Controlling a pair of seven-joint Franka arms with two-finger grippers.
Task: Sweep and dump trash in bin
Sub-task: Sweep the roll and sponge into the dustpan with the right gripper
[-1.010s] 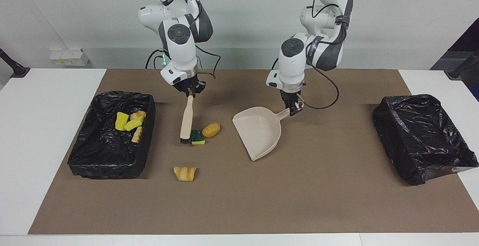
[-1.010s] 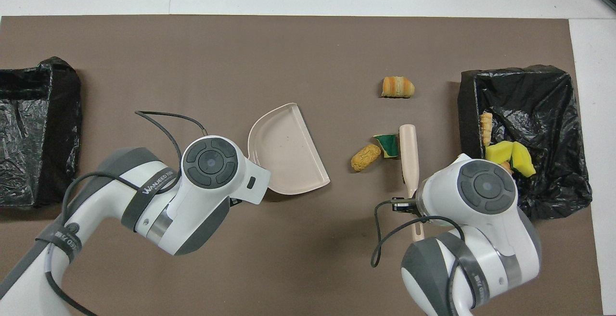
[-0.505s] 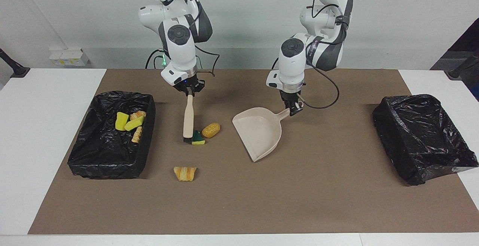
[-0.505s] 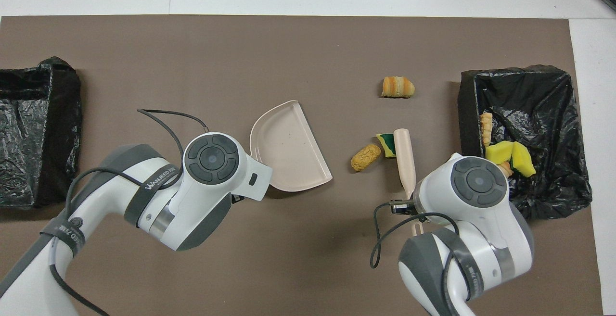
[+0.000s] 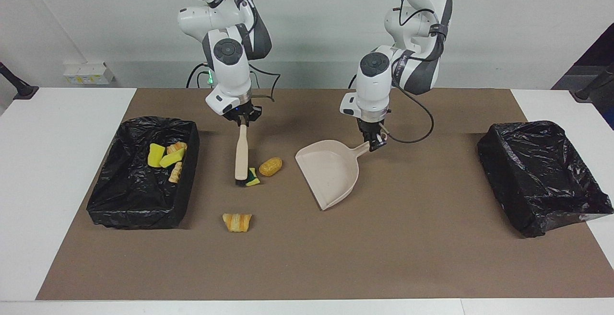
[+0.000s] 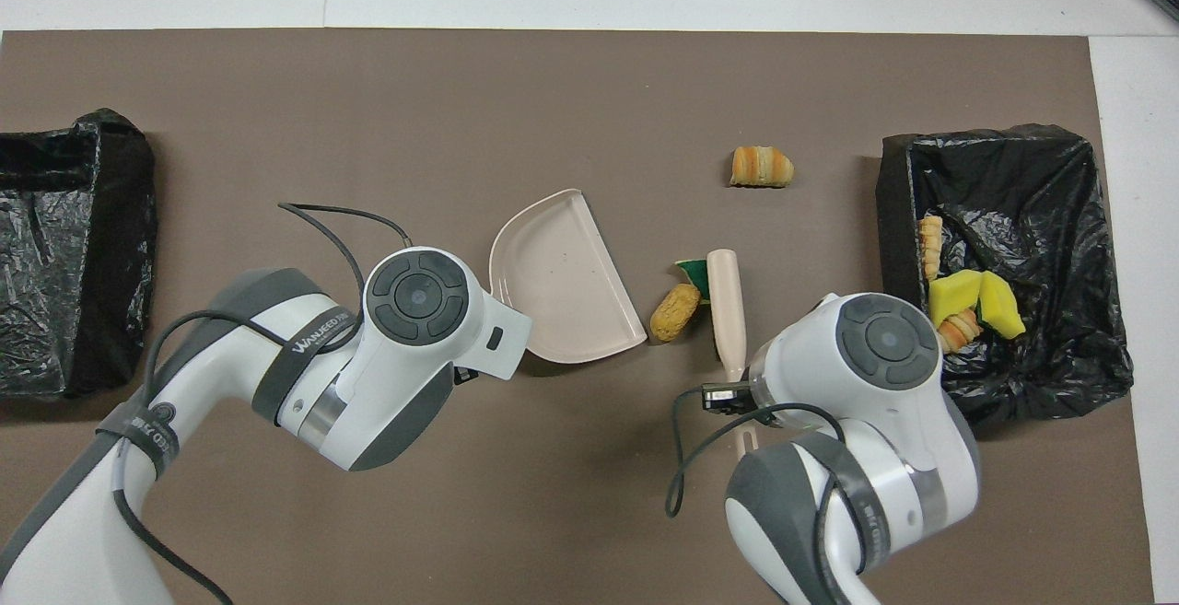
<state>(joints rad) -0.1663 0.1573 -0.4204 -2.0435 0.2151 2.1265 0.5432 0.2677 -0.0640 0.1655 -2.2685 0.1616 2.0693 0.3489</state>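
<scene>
Right end effector (image 5: 243, 122): your fingers are clamped on the top of the brush (image 5: 241, 153) handle, so the brush hangs slanting down from them to the mat (image 5: 383, 238).
Brush tip: its bristles touch the green-topped sponge (image 5: 253, 177); the bread chunk (image 5: 270, 166) lies just beside that, on the dustpan's side.
Left end effector (image 5: 375, 141): your fingers are pinched on the dustpan (image 5: 331, 173) handle; the pan spreads out below them, its mouth turned toward the brush.
Gap: the bread chunk (image 6: 675, 311) lies between brush (image 6: 728, 314) and dustpan (image 6: 564, 278), near the pan's lip.
Stray scrap: a striped chunk (image 5: 237, 222) sits well apart from your right end effector.
Bin (image 5: 144, 173): at the right arm's end of the counter, beside the brush; you have yellow sponge pieces (image 5: 163, 156) and bread bits in it.
Second bin (image 5: 542, 176): at the left arm's end.
</scene>
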